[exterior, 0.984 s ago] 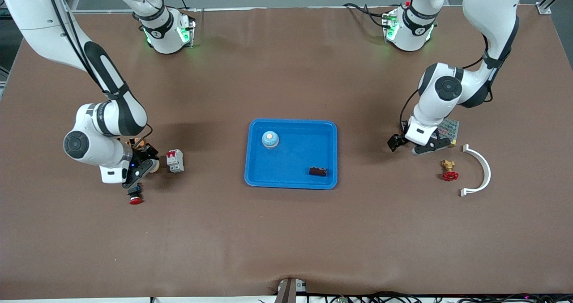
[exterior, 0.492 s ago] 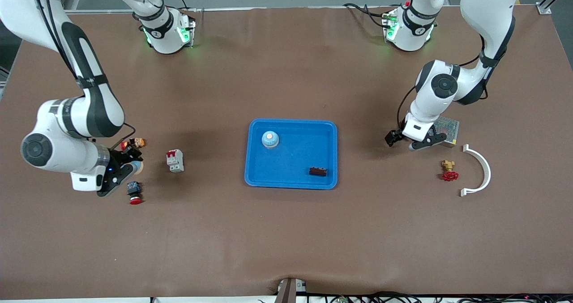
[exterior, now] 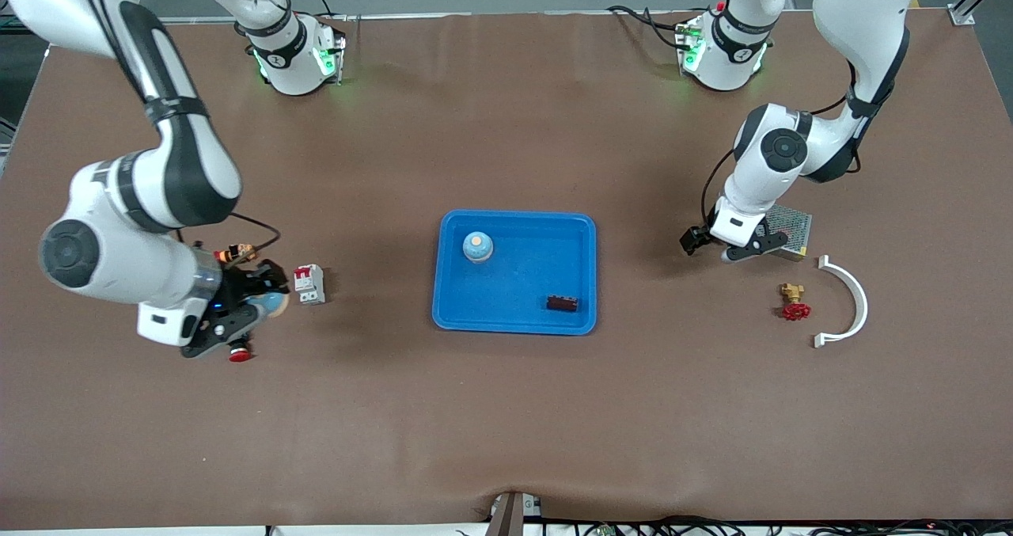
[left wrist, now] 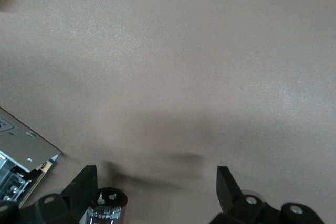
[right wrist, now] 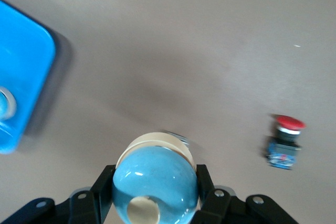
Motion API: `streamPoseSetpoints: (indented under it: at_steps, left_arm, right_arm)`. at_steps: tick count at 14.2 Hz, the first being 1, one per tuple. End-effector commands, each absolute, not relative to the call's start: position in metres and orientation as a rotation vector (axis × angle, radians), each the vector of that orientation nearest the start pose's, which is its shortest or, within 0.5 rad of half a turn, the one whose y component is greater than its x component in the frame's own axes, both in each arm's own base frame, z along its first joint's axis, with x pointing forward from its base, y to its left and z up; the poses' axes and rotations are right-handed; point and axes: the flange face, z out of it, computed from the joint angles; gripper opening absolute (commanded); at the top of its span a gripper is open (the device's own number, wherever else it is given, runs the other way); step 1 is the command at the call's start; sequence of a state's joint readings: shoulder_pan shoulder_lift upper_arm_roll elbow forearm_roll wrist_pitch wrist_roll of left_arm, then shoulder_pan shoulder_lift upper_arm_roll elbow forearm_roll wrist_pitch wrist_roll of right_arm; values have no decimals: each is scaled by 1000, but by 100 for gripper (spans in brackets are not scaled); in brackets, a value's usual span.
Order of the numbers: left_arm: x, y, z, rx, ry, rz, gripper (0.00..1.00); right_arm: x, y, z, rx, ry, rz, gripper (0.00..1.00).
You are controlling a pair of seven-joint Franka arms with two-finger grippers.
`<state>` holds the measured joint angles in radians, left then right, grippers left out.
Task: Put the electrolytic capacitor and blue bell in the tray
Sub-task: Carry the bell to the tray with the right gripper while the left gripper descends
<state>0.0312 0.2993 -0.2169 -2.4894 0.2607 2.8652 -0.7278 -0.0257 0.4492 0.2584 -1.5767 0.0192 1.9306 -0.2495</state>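
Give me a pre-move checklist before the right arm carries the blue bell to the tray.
1. Right pincer shut on blue bell: ok.
2. Bell lifted off the table: ok.
3. Bare floor in tray: ok.
4. Straight path to the tray: ok, breaker stands well below.
5. Capacitor gripped: not ok; left pincer hangs open over the table by the metal box, capacitor beside one finger.

Bright-blue tray (exterior: 514, 321), light-blue bell (right wrist: 155, 182) with cream rim, brown table (exterior: 506, 409).

Robotics lab: two arms, brown table (exterior: 506, 409)
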Motion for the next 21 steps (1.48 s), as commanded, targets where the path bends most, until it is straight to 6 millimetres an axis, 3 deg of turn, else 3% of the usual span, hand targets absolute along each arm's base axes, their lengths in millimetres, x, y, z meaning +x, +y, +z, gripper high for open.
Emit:
streamPoseSetpoints:
  at_steps: [1, 3, 8, 11, 15, 21]
  left_arm:
    - [459, -102, 192, -3117, -479, -166, 100]
    - [456, -97, 189, -3113, -485, -155, 100]
    - [452, -88, 184, -3104, -476, -139, 100]
    - [444, -87, 183, -3098, -495, -126, 100]
    - [433, -86, 187, -3090, -488, -121, 100]
    - [425, -84, 189, -3082, -485, -115, 100]
  right_arm:
    - [650, 194, 391, -2969, -501, 97, 55]
    - [637, 243, 392, -2989, -392, 81, 55]
    - [611, 325, 390, -2989, -196, 11, 55]
    - [591, 382, 360, -2984, -132, -5, 55]
    - [587, 408, 322, -2965, -92, -41, 55]
    - [592, 408, 285, -2993, -100, -55, 55]
